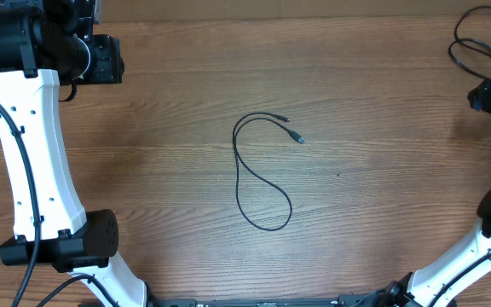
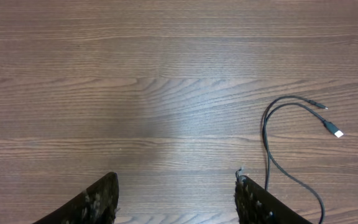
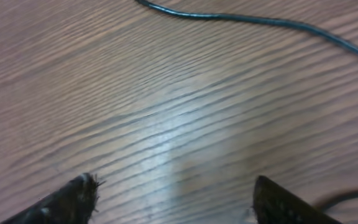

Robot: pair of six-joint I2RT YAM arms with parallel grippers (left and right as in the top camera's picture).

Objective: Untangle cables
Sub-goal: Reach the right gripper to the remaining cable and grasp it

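Two claws, both spread wide and holding nothing. My left gripper has the cable just to its right — a long loop, plugs at the far end. My right gripper sees only a cord — maybe another cable.

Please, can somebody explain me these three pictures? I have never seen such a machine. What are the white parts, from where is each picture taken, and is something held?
The white parts are two robot arms at a wooden table. One picture looks down from above; the other two come from cameras on the wrists, so the dark shapes at their bottom are each arm's fingers. One thin black cable lies in a loose loop mid-table; a second cable lies at the far right. The left gripper and the right gripper are open and hold nothing.
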